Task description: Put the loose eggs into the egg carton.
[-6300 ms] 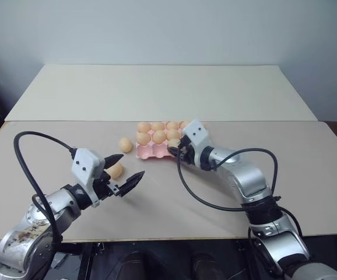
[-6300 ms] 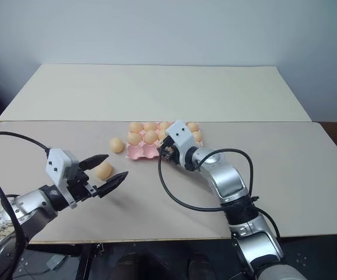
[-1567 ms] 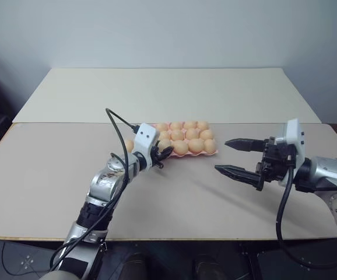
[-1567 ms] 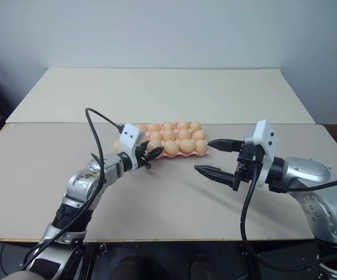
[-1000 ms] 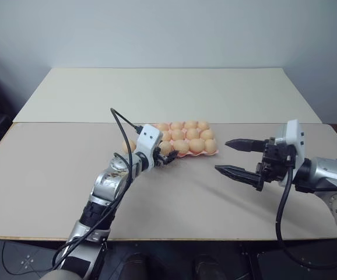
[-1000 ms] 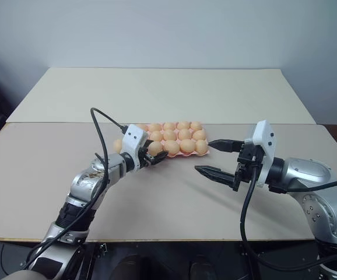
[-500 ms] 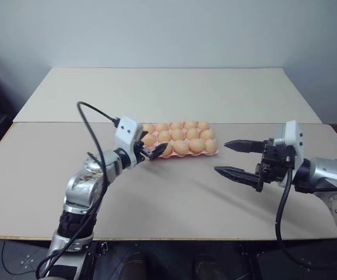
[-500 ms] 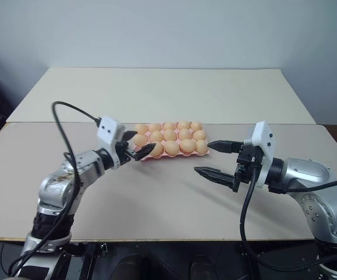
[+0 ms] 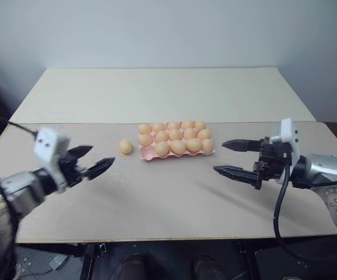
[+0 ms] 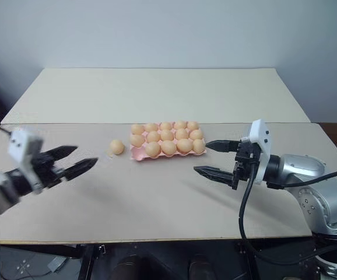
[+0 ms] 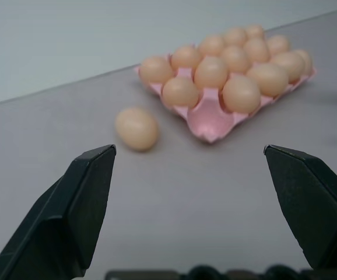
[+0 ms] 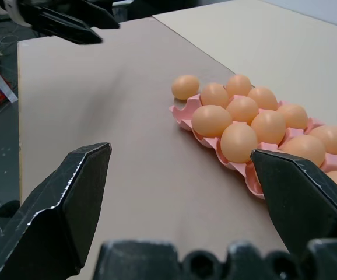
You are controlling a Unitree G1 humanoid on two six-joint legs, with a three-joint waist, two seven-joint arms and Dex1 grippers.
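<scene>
Loose egg (image 9: pixel 125 146): one small, smooth, oval, light orange-tan egg, lying on its side on the grey-beige counter (image 9: pixel 168 198), just beside the left end of the carton and apart from it.

Egg carton (image 11: pixel 210 121): flat, lidless, pink moulded tray, rectangular, three rows of five round cups, set near the middle of the counter with its long side running left to right. Fourteen cups hold eggs of the same orange-tan kind; the one bare cup, seen in the left wrist view, is at the near left corner, the corner closest to the loose egg.

Left hand (image 9: pixel 92 161): two black fingers, spread wide apart, holding nothing. It hangs above the counter toward the near left, pointing at the loose egg and the carton's left end, well apart from both. A white camera block (image 9: pixel 47 144) sits on its wrist.

Right hand (image 9: pixel 230 156): two black fingers, likewise spread wide with nothing between them. It hangs just off the right end of the carton, pointing left along it, without touching the tray or the eggs in it. A black cable (image 9: pixel 279 198) loops below its wrist.

Counter, further part: a second, paler cream board (image 9: pixel 162 93) adjoins the far edge of the grey-beige one, with a plain pale wall (image 9: pixel 168 29) behind it.
</scene>
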